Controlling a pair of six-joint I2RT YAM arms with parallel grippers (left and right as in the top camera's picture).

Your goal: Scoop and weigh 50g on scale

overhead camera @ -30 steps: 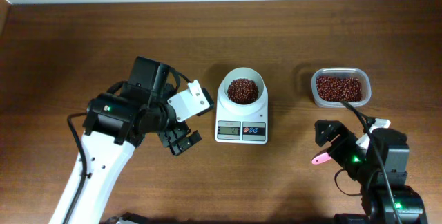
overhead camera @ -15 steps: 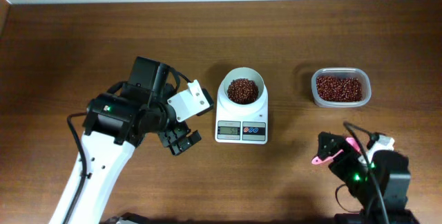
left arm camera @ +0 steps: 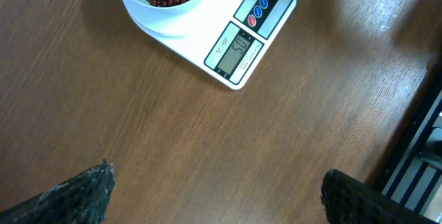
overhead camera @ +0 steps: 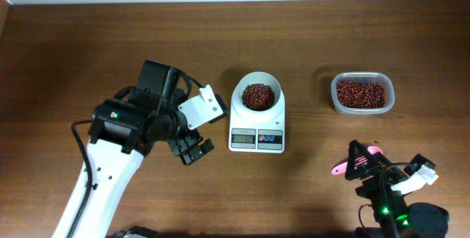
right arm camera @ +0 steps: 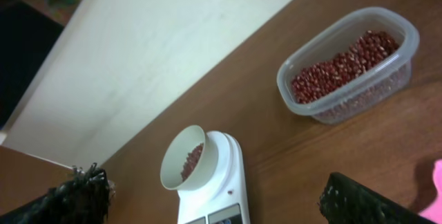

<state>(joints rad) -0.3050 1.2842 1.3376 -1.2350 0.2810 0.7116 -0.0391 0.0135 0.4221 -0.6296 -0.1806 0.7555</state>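
Reading the overhead view from the left, the left tool hovers over the bench with its fingers spread wide and nothing between them. The left wrist view confirms this.

The scale lies at about 2 o'clock from that tool, near it but not touching. Its long axis runs 12 to 6 o'clock, with the display at the 6 o'clock end. A round white bowl sits on the platform at the 12 o'clock end and holds the weighed beans. The digits appear to match the target figure, though they are small.

Well to the right, at 3 o'clock from the bowl, stands the clear plastic tub with the rest of the bean supply.

The pink measuring spoon lies on the bench at about 6 o'clock from the tub. Its long axis runs roughly 8 to 2 o'clock, and its middle is hidden beneath the right tool. That tool's fingers also stand fully apart in the right wrist view, and no grip on the spoon is apparent.

Judgement: the portion looks complete. If a correction is required, it depends on the spoon, which is nearest the right tool. From there the tub lies at 12 o'clock and the scale at 10 o'clock. The left tool is the nearer one to the scale.
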